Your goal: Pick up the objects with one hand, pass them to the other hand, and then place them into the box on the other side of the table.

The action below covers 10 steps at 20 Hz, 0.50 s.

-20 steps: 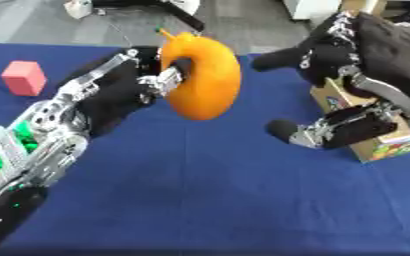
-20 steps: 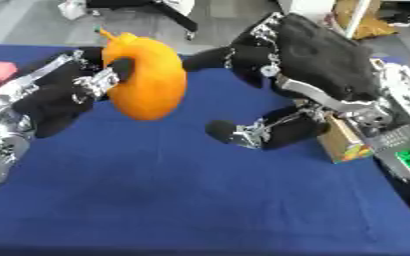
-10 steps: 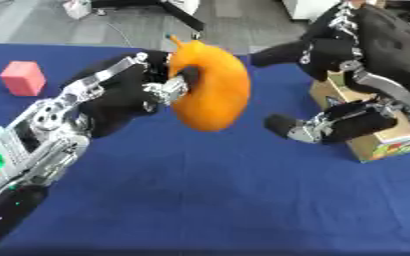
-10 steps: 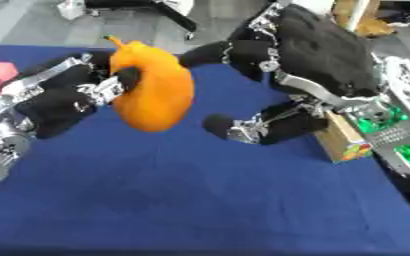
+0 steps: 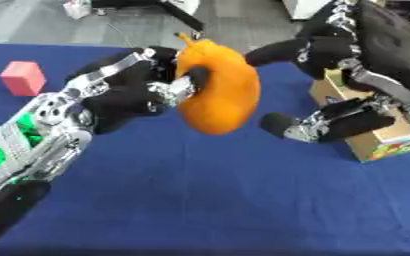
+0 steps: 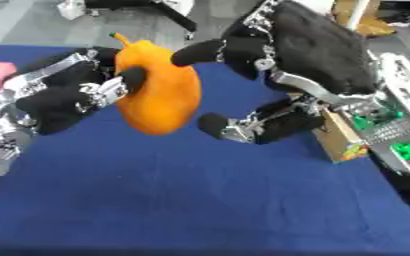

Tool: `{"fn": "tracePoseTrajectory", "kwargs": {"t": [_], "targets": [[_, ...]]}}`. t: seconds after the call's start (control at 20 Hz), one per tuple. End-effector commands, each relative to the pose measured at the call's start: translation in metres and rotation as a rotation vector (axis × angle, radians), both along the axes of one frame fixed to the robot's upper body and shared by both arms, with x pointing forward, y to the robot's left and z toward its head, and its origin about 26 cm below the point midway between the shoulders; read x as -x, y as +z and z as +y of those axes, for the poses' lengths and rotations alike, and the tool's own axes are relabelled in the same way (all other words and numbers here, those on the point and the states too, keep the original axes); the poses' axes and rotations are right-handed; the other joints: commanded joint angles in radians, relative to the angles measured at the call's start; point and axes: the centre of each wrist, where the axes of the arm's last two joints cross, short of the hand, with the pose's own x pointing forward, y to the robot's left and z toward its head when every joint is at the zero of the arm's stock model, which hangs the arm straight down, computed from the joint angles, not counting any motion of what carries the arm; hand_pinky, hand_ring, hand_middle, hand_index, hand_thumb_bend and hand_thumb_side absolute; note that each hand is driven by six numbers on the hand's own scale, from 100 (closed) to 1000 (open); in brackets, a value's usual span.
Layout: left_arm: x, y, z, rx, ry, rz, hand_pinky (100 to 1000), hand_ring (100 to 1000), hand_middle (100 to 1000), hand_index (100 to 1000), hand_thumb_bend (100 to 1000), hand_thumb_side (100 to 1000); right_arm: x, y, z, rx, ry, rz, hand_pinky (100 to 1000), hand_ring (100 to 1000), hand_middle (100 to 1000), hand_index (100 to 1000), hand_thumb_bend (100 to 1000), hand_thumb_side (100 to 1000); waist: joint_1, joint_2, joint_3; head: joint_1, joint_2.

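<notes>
**Orange gourd held aloft between two hands**

The left hand (image 5: 134,92) has its fingers and thumb curled round an orange gourd-shaped object (image 5: 215,90), holding it up above the blue table (image 5: 208,200), roughly over the middle of the cloth. The object's short stem points up and away from the camera.

The right hand (image 6: 270,75) is just beside the object on its right, spread wide: one finger reaches toward the object's upper part, and another curves in lower down near its bottom. Whether either fingertip actually touches the orange surface cannot be told; nothing is enclosed in this hand.

Behind and under the right hand, at the right edge of the table, stands a cardboard box (image 5: 379,142) with a colourful printed side; the hand and its arm cover much of it, so its opening is not visible. A pink block (image 5: 23,78) sits well apart on the far left of the table, behind the left arm. Grey floor and dark furniture legs show beyond the table's far edge.
</notes>
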Motion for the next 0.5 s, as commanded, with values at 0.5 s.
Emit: {"fn": "tracePoseTrajectory", "kwargs": {"t": [0.5], "targets": [[0.0034,0.0148,-0.0079,0.012,-0.052,-0.042,666,570,490,560,100,291,0.0051,0.0024,0.0038,0.017,0.039,-0.026,100,137,179,818,326,290,-0.006,-0.023,0.004,0.000,0.005]]}}
